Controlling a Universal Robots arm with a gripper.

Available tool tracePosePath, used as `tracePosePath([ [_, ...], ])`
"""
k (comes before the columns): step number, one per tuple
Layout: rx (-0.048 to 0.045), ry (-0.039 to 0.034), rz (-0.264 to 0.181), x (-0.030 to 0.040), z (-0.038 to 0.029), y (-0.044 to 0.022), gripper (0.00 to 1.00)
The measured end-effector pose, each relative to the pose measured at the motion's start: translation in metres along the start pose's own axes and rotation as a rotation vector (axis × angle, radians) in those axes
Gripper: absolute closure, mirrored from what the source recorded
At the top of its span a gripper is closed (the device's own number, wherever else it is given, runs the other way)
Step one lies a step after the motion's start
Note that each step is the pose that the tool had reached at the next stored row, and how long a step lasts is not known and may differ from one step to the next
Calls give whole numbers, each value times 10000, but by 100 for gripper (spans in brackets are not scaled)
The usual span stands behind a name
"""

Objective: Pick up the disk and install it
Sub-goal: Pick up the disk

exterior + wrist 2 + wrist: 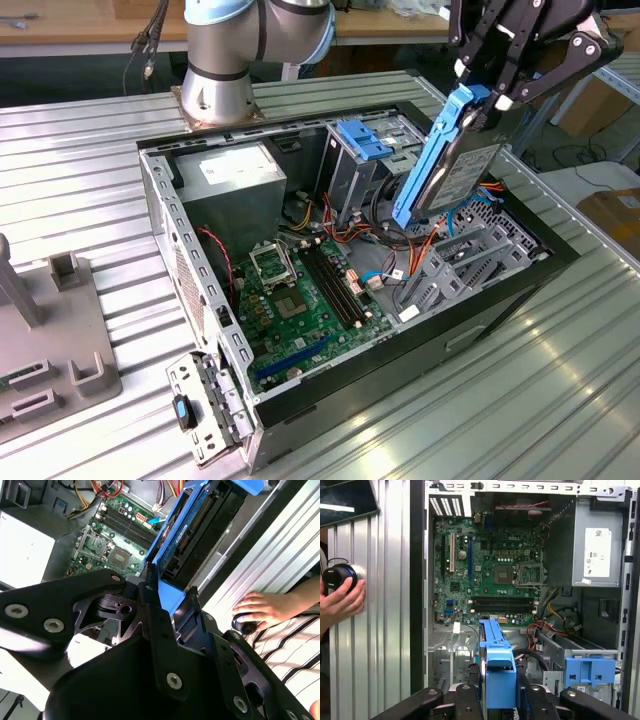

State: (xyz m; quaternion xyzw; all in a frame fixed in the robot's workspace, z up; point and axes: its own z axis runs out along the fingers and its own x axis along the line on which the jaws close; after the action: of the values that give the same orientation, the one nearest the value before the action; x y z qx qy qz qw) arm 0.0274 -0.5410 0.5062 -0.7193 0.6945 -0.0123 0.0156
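Observation:
The disk [455, 165], a dark-grey drive with bright blue side rails, hangs steeply tilted in the air above the open computer case [400, 345], toward the exterior view's right. My gripper [478, 95] is shut on its blue end tab at the upper end. The lower end points down toward the grey drive bay [470, 270] and the cables beside it, without touching them. In the first wrist view the disk [495, 665] runs out from between my black fingers [530, 702] over the case floor. In the second wrist view the disk [195, 525] sticks out past the gripper [167, 597].
Inside the case lie the green motherboard [300, 300], a grey power supply [235, 175] and an upright metal cage with a blue latch [362, 140]. A person's hand [340, 592] rests on a knob beside the case. A grey fixture [50, 340] stands at the exterior view's left.

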Motion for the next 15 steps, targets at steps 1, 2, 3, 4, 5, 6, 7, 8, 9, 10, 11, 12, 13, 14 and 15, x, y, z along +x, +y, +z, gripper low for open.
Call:
tracePosePath([
  [1,-9,0,0,4,3,-71,63],
  [2,-10,8,0,65,8,-83,63],
  [3,-10,16,0,151,10,-84,63],
  [4,-10,16,0,184,12,-83,63],
  [5,-10,16,0,208,13,-82,63],
  [6,-11,22,0,256,15,-80,63],
  [7,-10,28,1,312,21,-77,63],
  [8,-11,42,0,342,24,-77,63],
  [9,-11,43,-1,350,35,-87,63],
  [10,-12,49,0,351,46,-127,63],
  [11,-14,46,0,352,54,-159,63],
  [12,-16,47,0,354,59,-186,63],
  [13,-19,49,0,355,64,-223,63],
  [14,-22,50,0,356,69,-254,63],
  [15,-23,49,-1,357,77,-291,63],
])
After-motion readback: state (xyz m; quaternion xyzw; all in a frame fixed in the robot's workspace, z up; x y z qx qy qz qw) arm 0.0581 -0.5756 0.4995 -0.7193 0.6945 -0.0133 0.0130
